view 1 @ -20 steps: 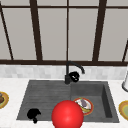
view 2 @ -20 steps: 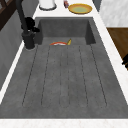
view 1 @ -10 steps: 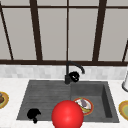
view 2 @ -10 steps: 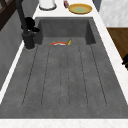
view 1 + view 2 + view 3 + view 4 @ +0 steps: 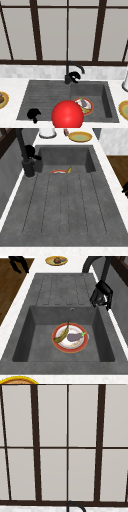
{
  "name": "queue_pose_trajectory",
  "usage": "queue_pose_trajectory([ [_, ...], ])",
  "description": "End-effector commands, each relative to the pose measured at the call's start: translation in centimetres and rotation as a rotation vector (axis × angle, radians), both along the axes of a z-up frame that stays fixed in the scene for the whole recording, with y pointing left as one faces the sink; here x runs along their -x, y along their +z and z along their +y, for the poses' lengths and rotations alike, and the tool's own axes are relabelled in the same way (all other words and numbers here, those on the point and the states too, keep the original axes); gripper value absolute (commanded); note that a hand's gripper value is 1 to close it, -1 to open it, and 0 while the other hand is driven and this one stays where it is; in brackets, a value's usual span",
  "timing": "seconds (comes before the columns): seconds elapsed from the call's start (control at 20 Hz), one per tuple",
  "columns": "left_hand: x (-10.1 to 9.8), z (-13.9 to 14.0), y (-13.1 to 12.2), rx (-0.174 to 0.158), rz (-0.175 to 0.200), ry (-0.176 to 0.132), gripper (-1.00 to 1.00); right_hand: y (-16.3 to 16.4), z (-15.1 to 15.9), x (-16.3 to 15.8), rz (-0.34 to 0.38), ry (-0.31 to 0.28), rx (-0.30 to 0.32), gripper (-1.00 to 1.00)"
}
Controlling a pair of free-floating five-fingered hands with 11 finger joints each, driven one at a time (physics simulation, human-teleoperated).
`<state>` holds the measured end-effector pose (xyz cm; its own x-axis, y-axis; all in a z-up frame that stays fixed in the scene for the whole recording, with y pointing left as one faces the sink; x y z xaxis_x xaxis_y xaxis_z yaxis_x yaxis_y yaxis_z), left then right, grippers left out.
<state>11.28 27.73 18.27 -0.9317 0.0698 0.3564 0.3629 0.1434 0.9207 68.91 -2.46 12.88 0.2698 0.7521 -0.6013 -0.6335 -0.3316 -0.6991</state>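
Faucet [image 5: 68, 72] stands at the back rim of the sink [image 5: 45, 95], and the right hand [image 5: 74, 76] sits just beside its base, on the basin side. In the right side view this hand [image 5: 102, 293] has its fingers [image 5: 108, 304] curled downward next to the base; whether they actually grip the faucet cannot be told.

Going left to right in the front view: a yellow plate with food [image 5: 2, 99] lies on the worktop [image 5: 10, 85], well to the left of both hands. The left hand [image 5: 33, 114] hovers in front of the sink's ribbed drainer, its fingers curled and holding nothing. A red ball [image 5: 67, 115] sits at the front edge, to the right of those fingers. Beyond it, in the basin below the right hand's fingers, a red-rimmed plate [image 5: 57, 342] carries a banana [image 5: 62, 334] and an eggplant [image 5: 74, 336]. A yellow dish [image 5: 124, 109] lies on the worktop at the far right.
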Motion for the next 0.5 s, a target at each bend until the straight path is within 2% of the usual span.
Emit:
queue_pose_trajectory([
  [0.0, 0.0, 0.0, 0.0, 0.0, 0.0, 0.0, 0.0, -0.6, 1.3, 0.0, 0.014, 0.0, -0.125, -1.0],
  [0.25, 0.0, 0.0, 0.0, 0.0, 0.0, 0.0, 0.0, -0.4, 1.2, 0.0, 0.035, -0.003, -0.122, -1.0],
  [0.35, 0.0, 0.0, 0.0, 0.0, 0.0, 0.0, 0.0, 0.4, -1.1, 0.0, 0.024, -0.002, -0.125, -1.0],
  [0.45, 0.0, 0.0, 0.0, 0.0, 0.0, 0.0, 0.0, 0.2, 0.1, -1.4, 0.046, 0.04, -0.04, -1.0],
])
